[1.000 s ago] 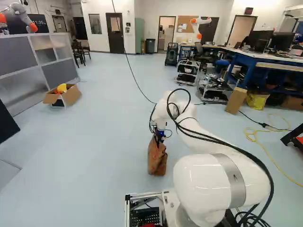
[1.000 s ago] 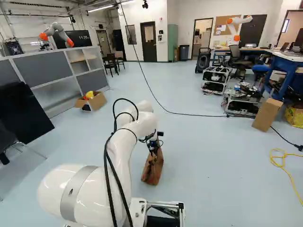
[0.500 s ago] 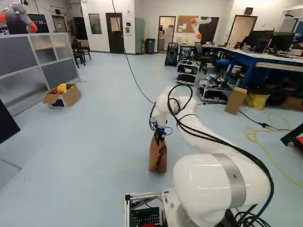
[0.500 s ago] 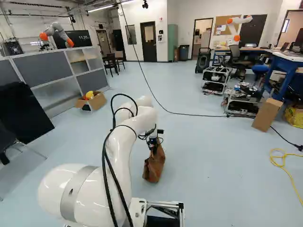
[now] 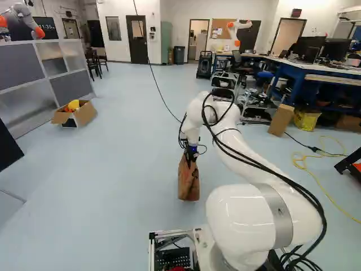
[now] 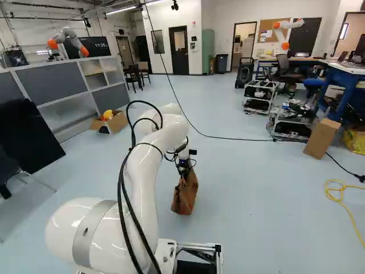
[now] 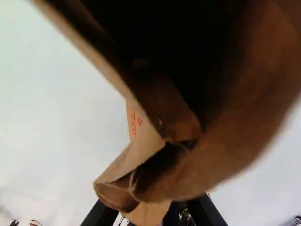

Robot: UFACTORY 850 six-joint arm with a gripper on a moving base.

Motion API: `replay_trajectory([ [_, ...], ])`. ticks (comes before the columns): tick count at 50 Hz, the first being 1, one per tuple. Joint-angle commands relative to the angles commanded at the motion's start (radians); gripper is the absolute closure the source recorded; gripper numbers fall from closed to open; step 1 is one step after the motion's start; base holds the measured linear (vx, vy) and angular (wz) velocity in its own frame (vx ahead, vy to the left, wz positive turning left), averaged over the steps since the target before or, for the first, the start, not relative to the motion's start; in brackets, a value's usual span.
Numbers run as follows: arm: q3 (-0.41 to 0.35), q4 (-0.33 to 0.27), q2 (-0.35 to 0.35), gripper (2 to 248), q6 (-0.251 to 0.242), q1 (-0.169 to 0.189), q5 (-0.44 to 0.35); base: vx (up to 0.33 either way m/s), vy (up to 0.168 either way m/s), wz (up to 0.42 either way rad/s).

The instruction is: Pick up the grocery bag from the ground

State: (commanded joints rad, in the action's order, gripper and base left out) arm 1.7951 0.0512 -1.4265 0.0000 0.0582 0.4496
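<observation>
My gripper [image 5: 192, 156] points down at the top of the brown paper grocery bag [image 5: 188, 182] in the left base view. The bag hangs beneath it, nearly straight there and slightly slanted in the right base view. In the wrist view the gripper [image 7: 153, 213] is shut on the bag's crumpled rim, a black finger on either side. The bag's dark open mouth [image 7: 178, 42] spreads ahead of the fingers. How far its bottom is from the floor is hard to tell.
A cardboard box [image 5: 83, 114] with yellow and red things stands by the grey partition [image 6: 54, 83]. Wheeled racks [image 6: 291, 123], an upright carton [image 6: 322, 138] and a yellow cable [image 6: 341, 200] are on the right. Another robot [image 5: 23, 20] stands behind the partition.
The arm has risen, carrying the bag up with it. The bag has swung slightly while hanging. The base has not moved.
</observation>
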Motion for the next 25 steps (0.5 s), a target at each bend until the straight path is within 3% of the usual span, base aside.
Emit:
replay_trajectory([
  [25, -0.267, 0.099, 0.222, 229, 0.000, 0.005, -0.211, 0.000, 0.000, 0.000],
])
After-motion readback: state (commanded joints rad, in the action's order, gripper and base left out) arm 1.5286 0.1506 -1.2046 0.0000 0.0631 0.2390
